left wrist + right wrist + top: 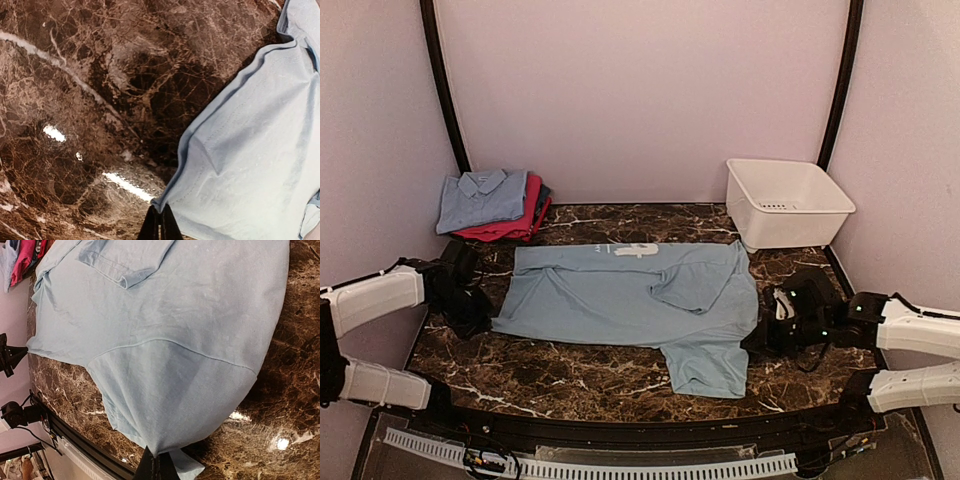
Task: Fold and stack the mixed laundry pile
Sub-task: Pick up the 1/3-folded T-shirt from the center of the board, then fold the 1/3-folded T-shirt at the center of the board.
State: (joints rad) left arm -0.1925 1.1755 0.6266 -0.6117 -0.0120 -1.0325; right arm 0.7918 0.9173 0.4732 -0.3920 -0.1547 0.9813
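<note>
A pale blue tee (620, 295) lies spread flat across the dark marble table (580, 372), its white print at the far edge and one sleeve folded in on top. My left gripper (488, 320) is shut on the tee's left corner. In the left wrist view, its fingertips (160, 227) pinch the hem point of the tee (250, 165). My right gripper (754, 340) is shut on the tee's right edge by the sleeve. In the right wrist view, the cloth (175, 330) bunches into the right gripper (159, 467).
A folded stack (490, 205) sits at the back left, with a pale blue collared shirt on top of magenta-pink and dark pieces. A white plastic tub (817, 212) stands at the back right. The table's black front rim (620, 425) runs close below the tee's hanging sleeve.
</note>
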